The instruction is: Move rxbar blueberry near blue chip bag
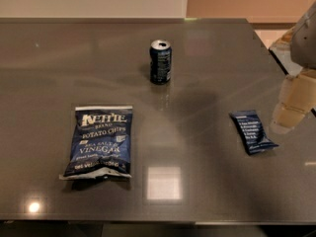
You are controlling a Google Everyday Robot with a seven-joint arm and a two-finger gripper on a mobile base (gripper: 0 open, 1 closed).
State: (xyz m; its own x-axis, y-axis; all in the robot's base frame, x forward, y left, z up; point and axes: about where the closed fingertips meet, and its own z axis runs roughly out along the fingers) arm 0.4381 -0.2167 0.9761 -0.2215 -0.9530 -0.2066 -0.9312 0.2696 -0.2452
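Viewpoint: we look down at a slant from above the near edge of the desk (pixel 212 83).
Facing: toward the far edge and the wall behind.
Nearness: far enough back that nearly the whole top fits, blue chip bag (pixel 100 141) left, rxbar blueberry (pixel 251 131) right.
Gripper: the gripper (pixel 289 113) sits at our right border, seemingly nearer the lens than the desk.
Views: one only.

I see white text on the dark-blue rxbar blueberry (pixel 252 131) and blue chip bag (pixel 101 142), a dark-blue can (pixel 160 61), and my cream gripper (pixel 286 118) at the right edge of the grey desk (pixel 212 191).
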